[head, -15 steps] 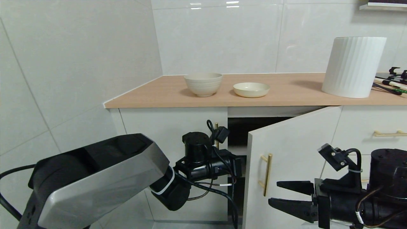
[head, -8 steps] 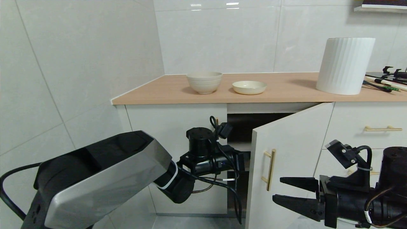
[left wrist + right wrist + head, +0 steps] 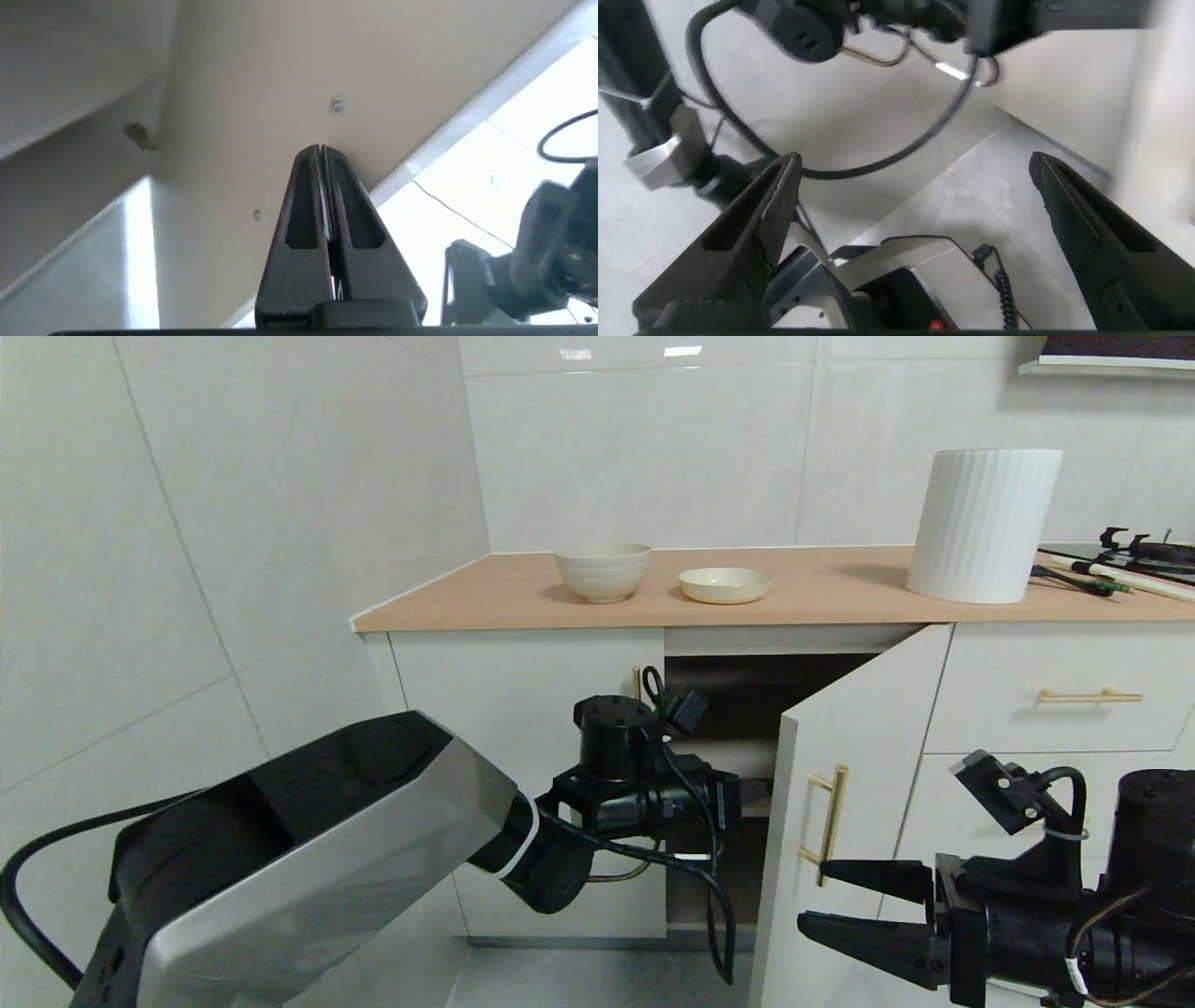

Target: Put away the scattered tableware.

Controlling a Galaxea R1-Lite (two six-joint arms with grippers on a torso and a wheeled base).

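Note:
A cream bowl [image 3: 602,571] and a shallow cream dish [image 3: 724,585] stand side by side on the wooden counter [image 3: 840,602]. Below them a white cabinet door [image 3: 854,775] with a brass handle [image 3: 828,823] stands partly open. My left arm reaches into the opening behind that door. In the left wrist view my left gripper [image 3: 320,157] is shut and empty, its tips at the door's inner face [image 3: 234,112]. Low in front of the door, my right gripper [image 3: 810,896] is open and empty; its fingers [image 3: 766,219] stand wide apart above the floor.
A tall white ribbed canister [image 3: 982,525] stands on the counter to the right, with several utensils [image 3: 1116,574] beyond it. A drawer with a brass handle [image 3: 1089,695] is right of the door. A tiled wall closes the left side.
The cabinet door has swung wider open with my left arm behind it. The head camera has drawn back, so the counter looks smaller. My right gripper stays open.

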